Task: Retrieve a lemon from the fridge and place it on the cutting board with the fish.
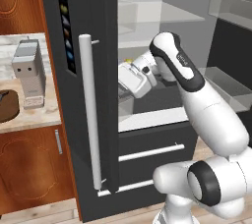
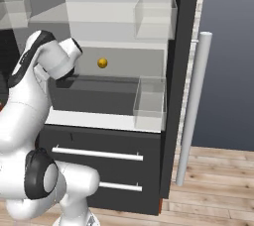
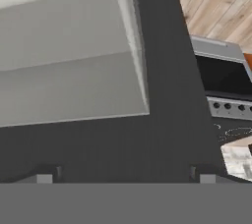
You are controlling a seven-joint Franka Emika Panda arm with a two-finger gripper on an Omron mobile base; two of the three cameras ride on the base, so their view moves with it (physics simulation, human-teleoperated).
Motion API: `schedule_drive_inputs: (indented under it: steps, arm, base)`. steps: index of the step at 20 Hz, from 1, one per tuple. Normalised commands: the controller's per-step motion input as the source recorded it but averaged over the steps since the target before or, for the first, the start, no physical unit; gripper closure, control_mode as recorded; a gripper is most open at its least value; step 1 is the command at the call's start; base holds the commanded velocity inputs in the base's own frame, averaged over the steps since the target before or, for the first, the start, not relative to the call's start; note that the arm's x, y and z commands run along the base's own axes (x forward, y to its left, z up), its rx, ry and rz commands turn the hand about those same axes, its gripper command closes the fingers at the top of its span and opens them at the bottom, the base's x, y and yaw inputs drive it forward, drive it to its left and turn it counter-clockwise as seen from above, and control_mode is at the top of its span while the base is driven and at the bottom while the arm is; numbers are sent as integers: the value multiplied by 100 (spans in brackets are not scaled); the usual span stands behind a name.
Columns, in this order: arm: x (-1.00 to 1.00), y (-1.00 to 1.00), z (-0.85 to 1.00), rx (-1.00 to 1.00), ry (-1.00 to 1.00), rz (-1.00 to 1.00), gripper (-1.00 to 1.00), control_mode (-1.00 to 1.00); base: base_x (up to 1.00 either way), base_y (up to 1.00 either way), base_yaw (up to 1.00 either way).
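Note:
The fridge [image 1: 88,16] stands with its doors open, showing a pale interior. The lemon [image 2: 102,63], small, round and yellow, rests on a shelf at the back; in the left base view the lemon [image 1: 127,61] peeks out just above my hand. My gripper [image 1: 124,84] is at the inner side of the left door, away from the lemon and not touching it. In the hand view the gripper [image 3: 126,179] is open, with nothing between its fingertips [image 3: 47,178]. The dark brown cutting board [image 1: 6,106] shows at the left edge, on the counter. The fish is out of view.
The left door's long white handle [image 1: 89,115] hangs close to my hand. Clear bins [image 2: 150,102] sit on the right door, whose handle [image 2: 193,106] stands beside them. Drawers with white bars [image 2: 96,153] lie below. A grey appliance [image 1: 28,70] stands on the counter. A stove [image 3: 224,90] shows in the hand view.

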Motion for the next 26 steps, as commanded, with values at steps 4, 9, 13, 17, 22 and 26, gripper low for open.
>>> schedule_drive_inputs:
  steps: [4,9,13,17,22,26]
  arm:
    - [0,38,-4,9,15,14,-100,-100]
    - [-3,43,-17,15,16,13,-100,-100]
    - [-24,75,-22,21,13,1,-100,-100]
    - [-33,90,0,11,4,0,-100,-100]
    - [-24,60,0,0,0,0,-100,-100]
    - [-5,45,0,0,0,-5,-100,-100]
  base:
    - [0,0,0]
    - [0,0,0]
    - [0,0,0]
    - [0,0,0]
    - [0,0,0]
    - [0,0,0]
